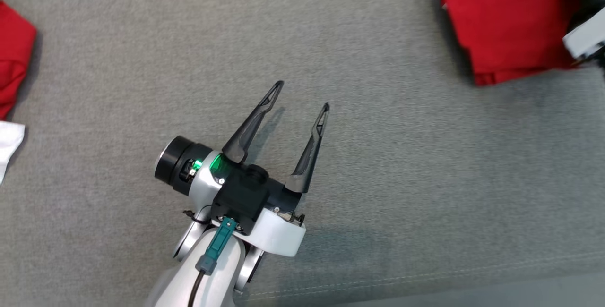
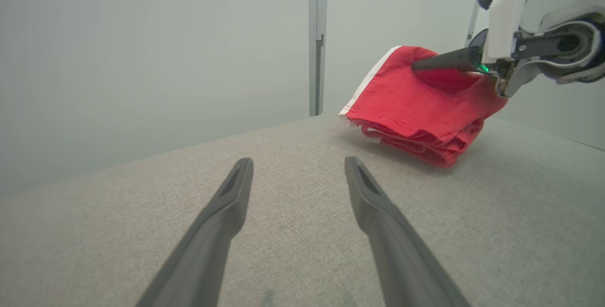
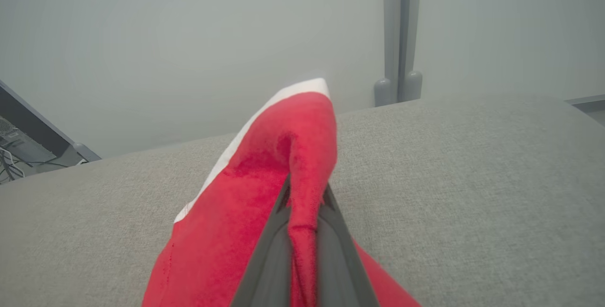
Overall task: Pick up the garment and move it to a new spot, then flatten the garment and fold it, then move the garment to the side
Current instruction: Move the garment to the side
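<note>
The garment sits folded in the upper right of the head view. It is a red stack with white trim, and its lower layers rest on the grey fabric surface. My right gripper is pinching a raised ridge of the cloth, which is squeezed between both fingers at the bottom centre of the right wrist view. I can't tell whether every layer is caught.

I judge this to be the last step, shifting the stack aside. I'd lift just enough to clear drag, travel slowly and level so no layer slides out, and lay it flat before releasing.

My left gripper, spread and holding nothing, hovers lower middle, well apart from the garment. Another red cloth and a white cloth lie at the left edge, so I'd avoid that side.
</note>
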Tool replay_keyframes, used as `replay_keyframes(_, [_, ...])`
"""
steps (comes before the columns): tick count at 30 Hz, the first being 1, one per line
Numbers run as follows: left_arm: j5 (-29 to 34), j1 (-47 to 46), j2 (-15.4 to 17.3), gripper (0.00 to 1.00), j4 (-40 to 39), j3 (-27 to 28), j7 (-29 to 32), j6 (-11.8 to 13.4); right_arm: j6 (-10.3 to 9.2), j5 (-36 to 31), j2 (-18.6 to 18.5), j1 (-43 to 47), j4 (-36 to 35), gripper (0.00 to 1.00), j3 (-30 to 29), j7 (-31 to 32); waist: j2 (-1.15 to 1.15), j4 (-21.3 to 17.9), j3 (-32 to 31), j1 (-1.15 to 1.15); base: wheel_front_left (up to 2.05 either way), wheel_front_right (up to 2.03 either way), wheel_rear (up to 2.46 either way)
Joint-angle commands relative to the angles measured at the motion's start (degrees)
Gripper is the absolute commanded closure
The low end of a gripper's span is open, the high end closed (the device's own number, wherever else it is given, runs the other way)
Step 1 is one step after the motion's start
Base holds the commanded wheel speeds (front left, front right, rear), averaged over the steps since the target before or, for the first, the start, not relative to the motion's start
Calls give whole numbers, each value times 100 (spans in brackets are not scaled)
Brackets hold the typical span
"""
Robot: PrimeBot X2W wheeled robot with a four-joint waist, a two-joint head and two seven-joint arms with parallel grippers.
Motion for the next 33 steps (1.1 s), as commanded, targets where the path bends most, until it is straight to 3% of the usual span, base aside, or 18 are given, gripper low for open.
replay_keyframes(1, [109,-195,19,0,-242,83,-31,-47,24,69,-227,-40,65,100,-44,-95,0,312,316,0,0,0,0])
replay_keyframes(10, [266,-359,138,0,-341,-89,-31,-85,24,447,-745,-432,642,100,-574,-129,0,614,696,0,0,0,0])
replay_keyframes(15, [337,-389,214,0,-357,-157,-31,-80,24,238,-954,-627,1062,100,-1364,-132,0,610,846,0,0,0,0])
replay_keyframes(26, [421,-449,316,0,-423,-279,54,-94,24,-777,-692,-410,2304,100,-3179,-133,0,447,983,0,0,0,0])
replay_keyframes(33, [398,-491,343,0,-445,-343,108,-121,24,-1337,-426,-173,2791,100,-3836,-133,0,382,1031,0,0,0,0])
